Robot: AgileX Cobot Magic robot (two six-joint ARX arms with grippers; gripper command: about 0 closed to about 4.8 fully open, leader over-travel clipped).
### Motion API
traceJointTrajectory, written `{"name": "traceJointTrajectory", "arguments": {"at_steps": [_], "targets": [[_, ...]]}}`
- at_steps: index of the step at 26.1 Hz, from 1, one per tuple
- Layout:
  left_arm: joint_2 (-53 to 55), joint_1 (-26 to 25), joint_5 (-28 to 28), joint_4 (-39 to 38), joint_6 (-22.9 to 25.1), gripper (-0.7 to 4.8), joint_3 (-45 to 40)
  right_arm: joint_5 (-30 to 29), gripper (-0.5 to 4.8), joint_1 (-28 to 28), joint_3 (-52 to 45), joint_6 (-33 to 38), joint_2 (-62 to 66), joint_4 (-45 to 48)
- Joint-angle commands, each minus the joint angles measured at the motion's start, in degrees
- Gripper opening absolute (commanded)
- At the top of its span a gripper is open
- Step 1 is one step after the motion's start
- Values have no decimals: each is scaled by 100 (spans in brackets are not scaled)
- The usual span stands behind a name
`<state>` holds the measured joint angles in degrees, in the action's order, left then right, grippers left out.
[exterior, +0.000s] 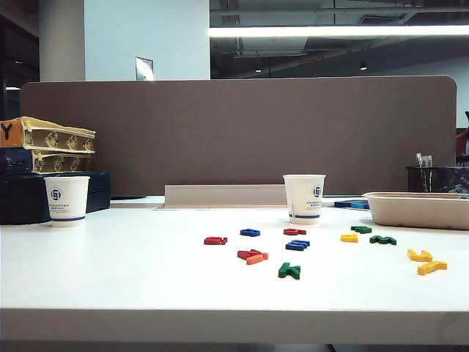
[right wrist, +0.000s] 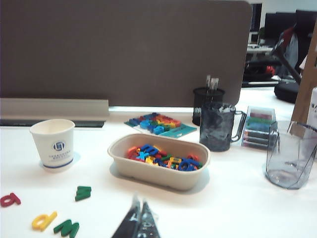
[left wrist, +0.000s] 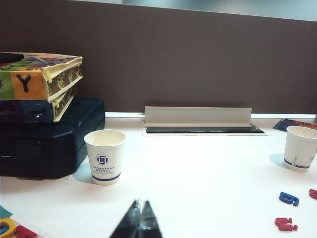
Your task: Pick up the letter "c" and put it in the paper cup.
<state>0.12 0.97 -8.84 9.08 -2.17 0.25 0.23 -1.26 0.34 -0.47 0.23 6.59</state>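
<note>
The letter "c" [exterior: 294, 232], a small flat orange-red piece with a rounded outline, is lying flat on the white tabletop well in front of the paper cup [exterior: 304, 198] and off to its left in the exterior view, against a red letter. Its open curve is too small to make out clearly. The paper cup is standing upright with its mouth open upward. It is white, with a thin blue band near the base and a small blue logo sitting off to the right in the exterior view. In the right wrist view the cup [right wrist: 53, 144] is showing its logo and fine print.
</note>
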Motion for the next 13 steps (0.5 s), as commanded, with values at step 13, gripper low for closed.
{"name": "traceJointTrajectory", "arguments": {"at_steps": [13], "targets": [[4,-2,-37,20,20,-5,17,2,-1,0,-31,2,-42,-133]]}}
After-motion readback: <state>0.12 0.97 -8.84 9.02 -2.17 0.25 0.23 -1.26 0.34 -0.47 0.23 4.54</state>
